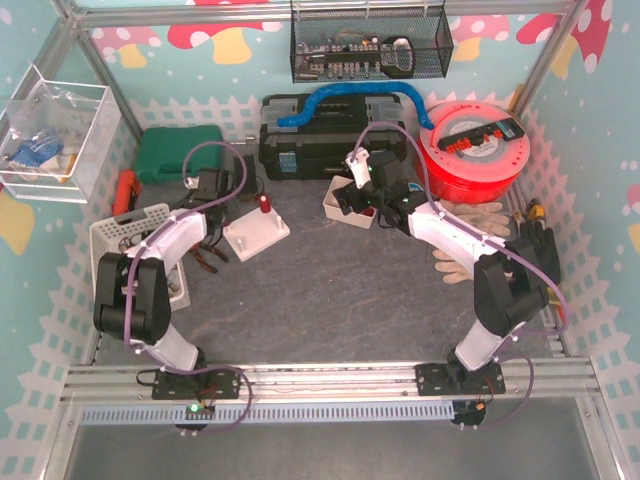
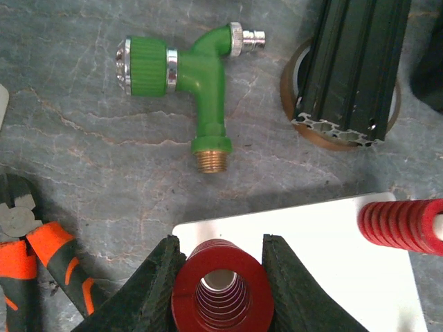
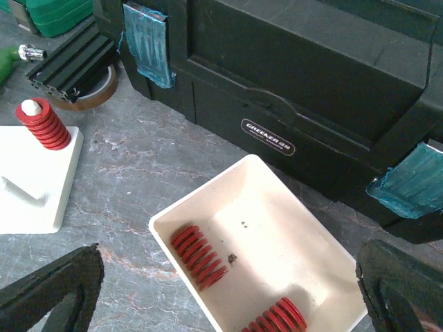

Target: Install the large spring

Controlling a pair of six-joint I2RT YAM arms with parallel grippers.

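A large red spring (image 2: 223, 287) is gripped end-on between my left gripper's (image 2: 221, 242) black jaws, which are shut on it above the near corner of the white base plate (image 2: 325, 235). White shows through the spring's bore. A slimmer red spring (image 2: 401, 225) sits on a white peg of that plate (image 3: 34, 173). In the top view the left gripper (image 1: 216, 208) hangs at the plate's (image 1: 255, 235) left edge. My right gripper (image 3: 230, 256) stands wide open and empty above a white tray (image 3: 201, 190) that holds two red springs (image 3: 200, 257) (image 3: 277, 319).
A green hose nozzle (image 2: 194, 69), a black aluminium profile (image 2: 353, 69) lying on a tape roll, and orange-handled pliers (image 2: 41, 263) lie around the plate. A black toolbox (image 3: 291, 69) stands behind the tray. A red cable reel (image 1: 470, 150) and work gloves (image 1: 470, 215) are at the right.
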